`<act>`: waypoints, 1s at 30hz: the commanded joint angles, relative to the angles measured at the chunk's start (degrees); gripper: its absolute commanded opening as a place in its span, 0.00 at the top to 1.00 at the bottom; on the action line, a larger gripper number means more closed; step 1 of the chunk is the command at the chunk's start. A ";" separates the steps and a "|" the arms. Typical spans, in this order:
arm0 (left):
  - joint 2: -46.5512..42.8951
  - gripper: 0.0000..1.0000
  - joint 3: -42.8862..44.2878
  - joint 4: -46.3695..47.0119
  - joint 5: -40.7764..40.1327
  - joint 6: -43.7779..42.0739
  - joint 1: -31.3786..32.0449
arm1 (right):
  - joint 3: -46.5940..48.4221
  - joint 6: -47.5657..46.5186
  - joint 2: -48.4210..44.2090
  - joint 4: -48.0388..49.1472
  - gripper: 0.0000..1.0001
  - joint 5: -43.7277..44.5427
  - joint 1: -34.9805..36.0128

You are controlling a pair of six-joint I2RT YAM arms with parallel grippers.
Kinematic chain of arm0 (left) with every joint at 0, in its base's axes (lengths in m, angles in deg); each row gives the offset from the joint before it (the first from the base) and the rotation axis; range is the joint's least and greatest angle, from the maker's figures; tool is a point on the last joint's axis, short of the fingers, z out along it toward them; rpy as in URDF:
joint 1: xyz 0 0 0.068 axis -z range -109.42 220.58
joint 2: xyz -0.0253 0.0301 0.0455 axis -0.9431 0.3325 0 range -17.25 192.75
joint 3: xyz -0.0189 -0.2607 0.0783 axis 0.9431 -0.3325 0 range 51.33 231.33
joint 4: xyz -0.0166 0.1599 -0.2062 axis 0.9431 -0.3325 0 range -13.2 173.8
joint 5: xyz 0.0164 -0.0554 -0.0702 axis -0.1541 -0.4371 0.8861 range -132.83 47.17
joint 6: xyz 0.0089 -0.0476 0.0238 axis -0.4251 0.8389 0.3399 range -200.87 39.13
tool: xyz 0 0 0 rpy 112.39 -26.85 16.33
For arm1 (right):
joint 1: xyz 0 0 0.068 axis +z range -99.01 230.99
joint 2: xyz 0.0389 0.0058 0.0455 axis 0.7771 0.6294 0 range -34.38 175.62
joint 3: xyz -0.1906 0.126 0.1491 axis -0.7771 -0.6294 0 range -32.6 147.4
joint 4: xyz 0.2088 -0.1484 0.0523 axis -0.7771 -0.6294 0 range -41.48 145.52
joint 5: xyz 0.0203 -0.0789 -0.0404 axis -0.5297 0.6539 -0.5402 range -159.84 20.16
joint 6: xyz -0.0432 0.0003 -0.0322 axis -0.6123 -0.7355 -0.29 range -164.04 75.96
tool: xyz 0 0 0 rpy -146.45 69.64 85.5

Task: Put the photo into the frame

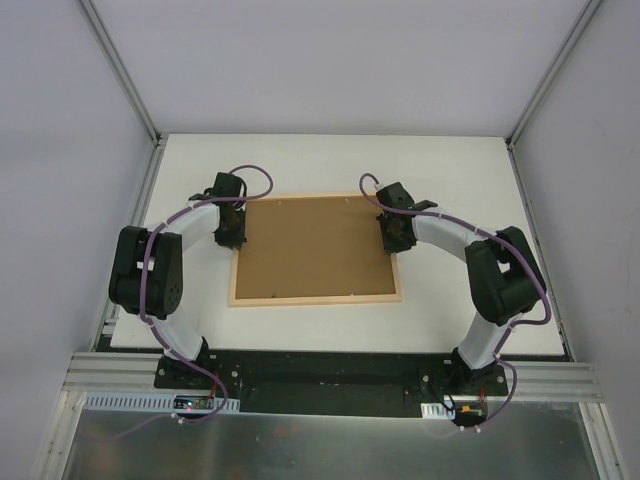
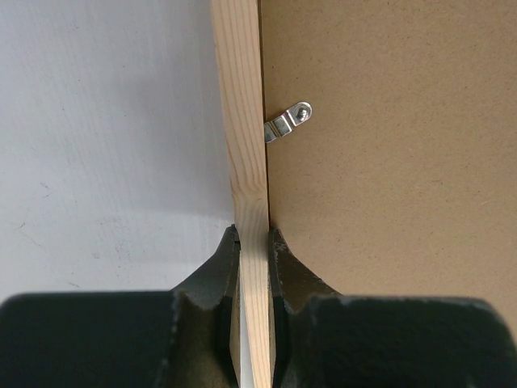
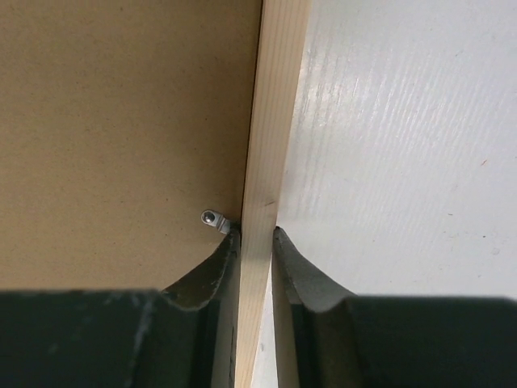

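My left gripper (image 2: 253, 236) clamps one short strip of the frame (image 1: 316, 298) and my right gripper (image 3: 257, 234) clamps the other. Its long axis spans between them, board (image 1: 315, 245) facing up. The photo is not visible.

White tabletop (image 1: 450, 170), faintly scuffed, enclosed by three plain pale grey panels: back wall (image 1: 340, 60), left wall (image 1: 50, 150), right wall (image 1: 600, 200). An aluminium left post (image 1: 122, 70) and right post (image 1: 553, 70) rise from its far corners. Along the near edge lie a black base plate (image 1: 330, 368), an aluminium rail (image 1: 110, 378) and a reflective metal sheet (image 1: 330, 450). Lighting is even and diffuse.
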 commanded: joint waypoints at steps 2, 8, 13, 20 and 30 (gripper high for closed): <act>0.42 1.00 1.65 -1.06 0.98 -1.54 -0.29 | -0.92 2.42 2.02 1.82 0.84 -0.51 0.38; -0.46 1.00 0.86 -1.06 2.83 0.57 0.07 | 0.57 5.40 1.58 -1.34 0.96 3.35 0.38; -2.57 1.00 -1.42 -1.15 6.34 6.54 1.03 | 0.57 4.61 -0.09 -3.10 1.00 3.62 -1.38; -4.50 0.71 -3.19 -1.23 1.86 10.51 1.30 | 0.22 1.10 -0.44 -2.32 1.00 3.27 -2.70; 2.52 0.61 8.41 -1.41 0.37 3.57 -0.64 | 0.57 -0.66 0.08 -1.70 1.00 2.83 -3.13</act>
